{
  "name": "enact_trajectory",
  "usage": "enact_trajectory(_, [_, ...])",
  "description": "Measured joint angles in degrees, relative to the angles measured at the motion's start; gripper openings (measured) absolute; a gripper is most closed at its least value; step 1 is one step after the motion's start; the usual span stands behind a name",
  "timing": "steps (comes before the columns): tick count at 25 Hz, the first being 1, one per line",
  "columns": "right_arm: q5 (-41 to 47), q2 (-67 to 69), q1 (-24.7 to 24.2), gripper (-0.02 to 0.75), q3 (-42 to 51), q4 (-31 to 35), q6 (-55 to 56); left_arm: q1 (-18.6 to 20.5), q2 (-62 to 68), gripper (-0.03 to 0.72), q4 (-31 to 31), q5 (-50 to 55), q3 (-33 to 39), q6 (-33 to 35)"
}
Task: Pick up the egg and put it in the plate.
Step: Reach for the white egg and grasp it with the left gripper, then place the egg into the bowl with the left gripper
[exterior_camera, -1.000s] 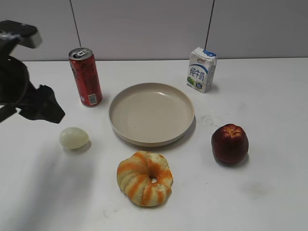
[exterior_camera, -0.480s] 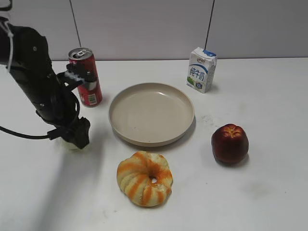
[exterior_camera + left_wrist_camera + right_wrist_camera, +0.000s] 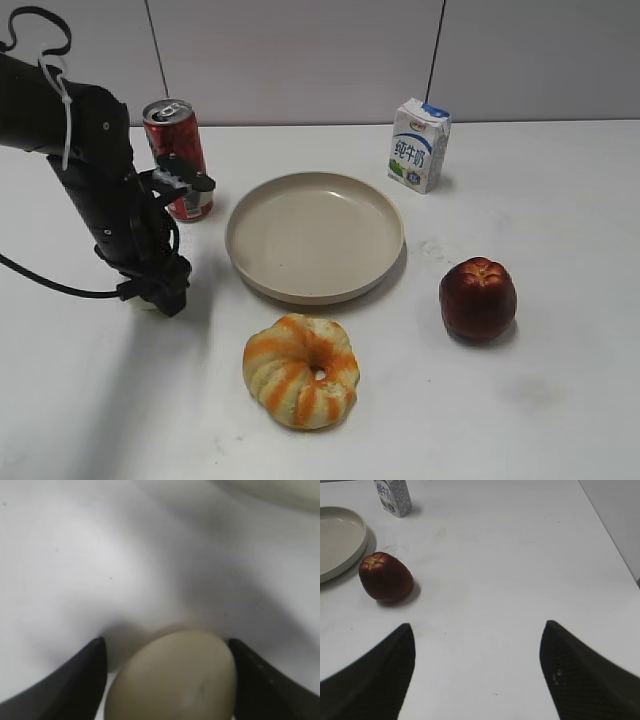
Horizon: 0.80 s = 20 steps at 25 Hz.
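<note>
A white table fills most of the frame, faintly scuffed at right of centre. Across the top runs a pale grey panelled wall with two dark vertical seams.

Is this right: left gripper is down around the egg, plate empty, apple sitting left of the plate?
Not quite. The apple sits right of the plate, as the exterior view shows. The rest holds: the left gripper brackets the egg on the table, seen in the left wrist view, and the plate is empty.
</note>
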Motion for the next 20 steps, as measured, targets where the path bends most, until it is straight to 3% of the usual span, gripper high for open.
enact_trajectory(7, [0.00,0.00,0.00,0.587,0.00,0.00,0.00,0.00,-1.26,0.484,-2.09,6.25,-0.98,0.00])
enact_trajectory(12, [0.00,0.00,0.00,0.587,0.00,0.00,0.00,-1.23,-3.30,0.484,-8.08,11.11,-9.27,0.00])
enact_trajectory(16, [0.00,0.00,0.00,0.587,0.00,0.00,0.00,-4.14,-3.30,0.484,-13.70,7.38,-15.81,0.00])
enact_trajectory(20, [0.00,0.00,0.00,0.587,0.00,0.00,0.00,-7.72,-3.08,0.484,-16.88,-1.59,-17.00,0.00])
